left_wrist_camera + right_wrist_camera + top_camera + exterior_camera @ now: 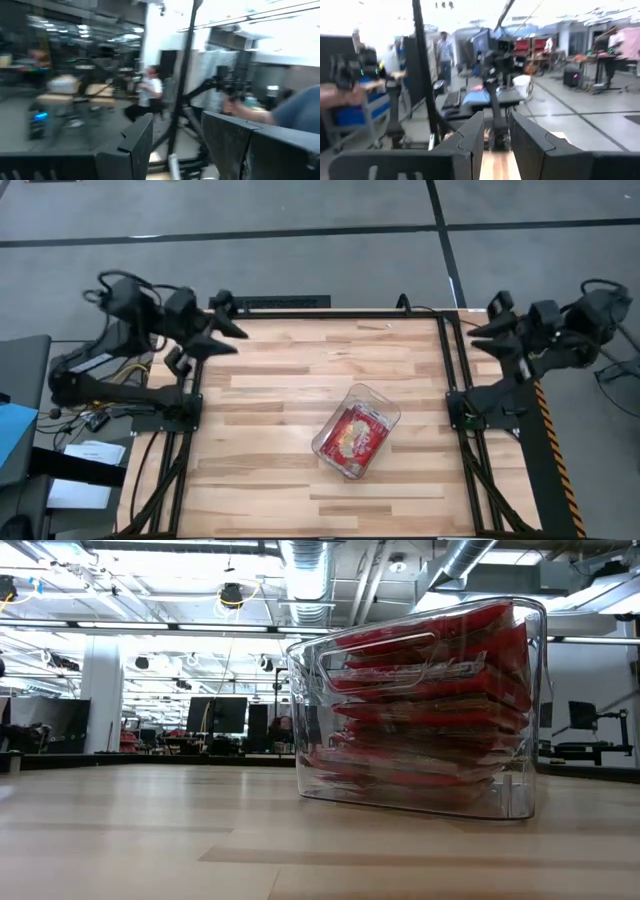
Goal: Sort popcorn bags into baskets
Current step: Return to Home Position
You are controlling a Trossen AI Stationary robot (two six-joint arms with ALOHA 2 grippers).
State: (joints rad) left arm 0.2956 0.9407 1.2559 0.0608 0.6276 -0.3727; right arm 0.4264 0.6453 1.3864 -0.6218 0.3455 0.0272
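Pose: both folded high | left gripper (240,342) — fingers spread | right gripper (474,338) — fingers spread

L gripper (176,131), R gripper (496,123) parted, arms folded.

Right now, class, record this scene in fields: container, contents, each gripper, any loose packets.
Container: clear plastic rectangular tub, middle of pale wooden table
Contents: flat red glossy popcorn packets, stacked nearly to the rim
Left gripper: open, empty, at table's left edge
Right gripper: open, empty, at right edge
Loose packets: none seen
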